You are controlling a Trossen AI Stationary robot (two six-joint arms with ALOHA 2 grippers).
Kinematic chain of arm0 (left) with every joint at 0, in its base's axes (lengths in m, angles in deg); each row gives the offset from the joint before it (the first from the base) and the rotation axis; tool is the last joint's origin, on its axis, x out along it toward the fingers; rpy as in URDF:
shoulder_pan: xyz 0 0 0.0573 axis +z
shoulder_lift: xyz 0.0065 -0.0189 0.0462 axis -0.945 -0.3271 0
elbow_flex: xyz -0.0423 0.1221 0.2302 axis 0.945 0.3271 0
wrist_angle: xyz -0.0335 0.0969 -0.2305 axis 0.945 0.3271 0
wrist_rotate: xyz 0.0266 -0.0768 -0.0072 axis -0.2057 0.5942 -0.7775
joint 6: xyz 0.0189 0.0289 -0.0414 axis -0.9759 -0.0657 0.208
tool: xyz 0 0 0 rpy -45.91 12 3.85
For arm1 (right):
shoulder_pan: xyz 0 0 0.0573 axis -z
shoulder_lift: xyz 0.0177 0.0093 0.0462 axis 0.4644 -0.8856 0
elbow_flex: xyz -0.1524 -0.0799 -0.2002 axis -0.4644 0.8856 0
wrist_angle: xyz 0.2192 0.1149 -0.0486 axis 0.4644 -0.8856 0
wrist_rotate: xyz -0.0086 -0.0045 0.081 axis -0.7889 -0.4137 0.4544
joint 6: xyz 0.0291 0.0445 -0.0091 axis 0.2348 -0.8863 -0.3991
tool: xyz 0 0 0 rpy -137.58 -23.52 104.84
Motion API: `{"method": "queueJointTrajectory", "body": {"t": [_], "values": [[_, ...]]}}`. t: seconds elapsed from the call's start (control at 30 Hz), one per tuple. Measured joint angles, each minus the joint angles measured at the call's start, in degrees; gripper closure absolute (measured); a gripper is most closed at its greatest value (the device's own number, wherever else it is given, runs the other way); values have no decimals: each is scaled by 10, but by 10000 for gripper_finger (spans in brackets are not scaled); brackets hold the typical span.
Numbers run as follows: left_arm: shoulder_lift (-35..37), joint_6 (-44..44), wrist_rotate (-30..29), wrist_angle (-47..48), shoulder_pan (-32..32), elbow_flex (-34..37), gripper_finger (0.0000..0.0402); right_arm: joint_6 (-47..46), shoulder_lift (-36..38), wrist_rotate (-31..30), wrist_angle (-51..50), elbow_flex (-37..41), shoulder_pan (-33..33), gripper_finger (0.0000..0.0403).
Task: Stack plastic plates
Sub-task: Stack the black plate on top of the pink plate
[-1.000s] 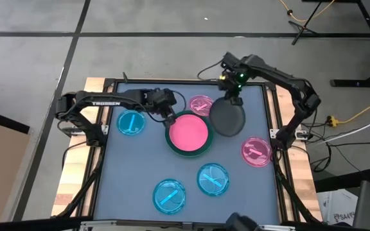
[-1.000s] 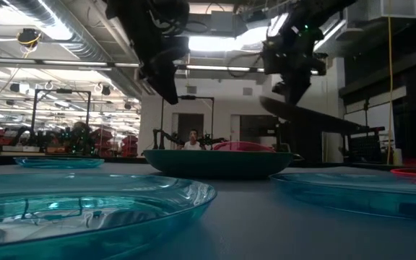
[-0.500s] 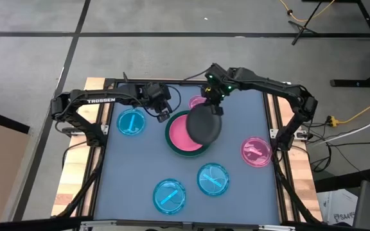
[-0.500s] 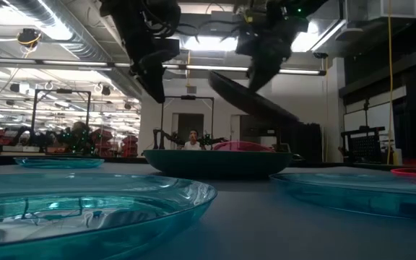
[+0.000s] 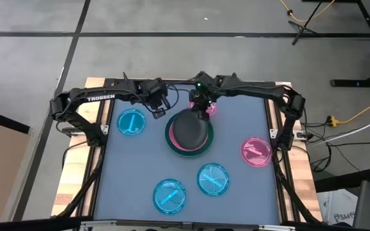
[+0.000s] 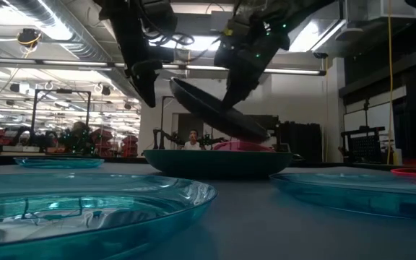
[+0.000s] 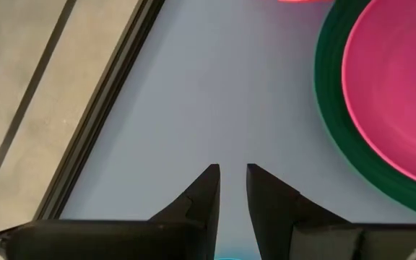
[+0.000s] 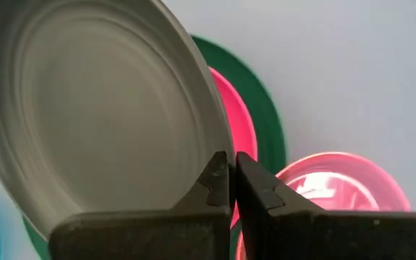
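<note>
The bench (image 5: 133, 192) carries my stack: the dark green plate (image 5: 169, 138) with the opaque pink plate (image 7: 403, 87) nested in it. My right gripper (image 5: 202, 110) pinches the far rim of the dark grey plate (image 5: 190, 130), which hangs tilted just above that pink one, sloping down to the right. The drop looks nearly lined up, I judge. My left gripper (image 7: 231, 180) waits beside the green rim, fingers almost together around nothing. Small translucent cyan plates (image 5: 169, 194) and one translucent pink plate (image 5: 256, 151) lie well apart; another translucent pink one lies right against the green plate's far rim.
</note>
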Motion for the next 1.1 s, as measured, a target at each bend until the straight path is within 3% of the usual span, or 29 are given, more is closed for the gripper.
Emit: {"method": "queueJointTrajectory", "body": {"t": [1.1], "values": [[0,-1,5,0,0,0,338,-8,-29,-4,0,0,1,403]]}}
